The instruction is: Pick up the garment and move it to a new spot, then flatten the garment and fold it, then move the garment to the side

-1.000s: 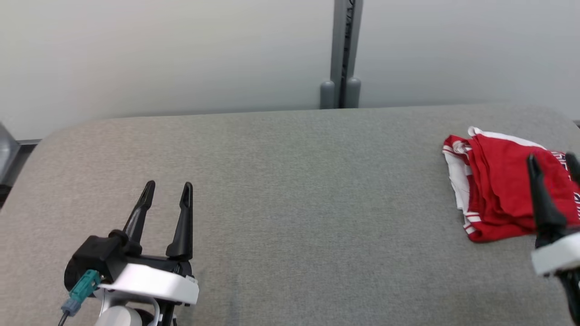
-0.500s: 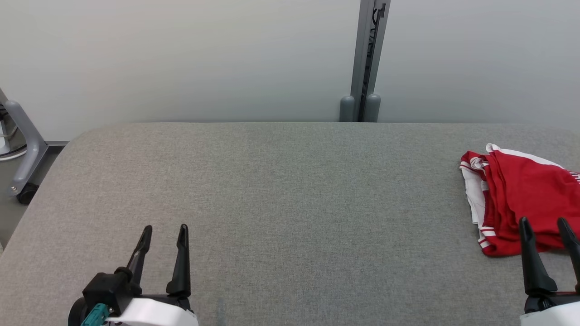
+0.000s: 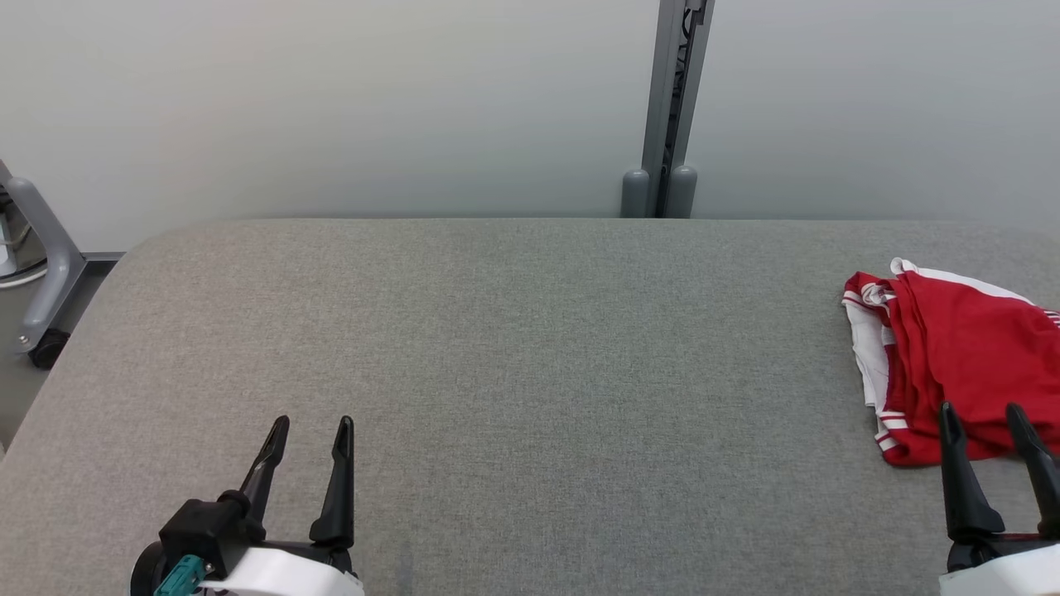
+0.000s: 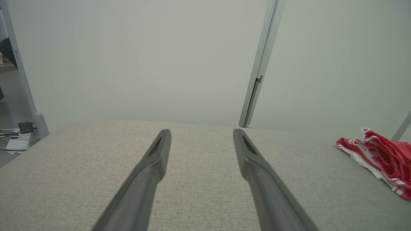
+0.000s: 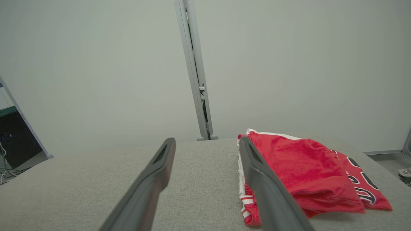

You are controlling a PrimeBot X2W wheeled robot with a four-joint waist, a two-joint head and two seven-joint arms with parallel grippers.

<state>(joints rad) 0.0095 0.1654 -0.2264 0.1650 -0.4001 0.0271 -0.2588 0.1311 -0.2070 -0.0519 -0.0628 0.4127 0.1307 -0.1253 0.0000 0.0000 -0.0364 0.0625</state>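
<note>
Garment: red, white trim, dark lettering, folded in a loose stack. Lies at right end of table, near far edge, running past the head view's right border.
Left gripper: fingers spread, empty, over bare near-left table, well apart from garment.
Right gripper: fingers spread, empty, tips at garment's near edge; contact cannot tell.
Post against wall behind table.
</note>
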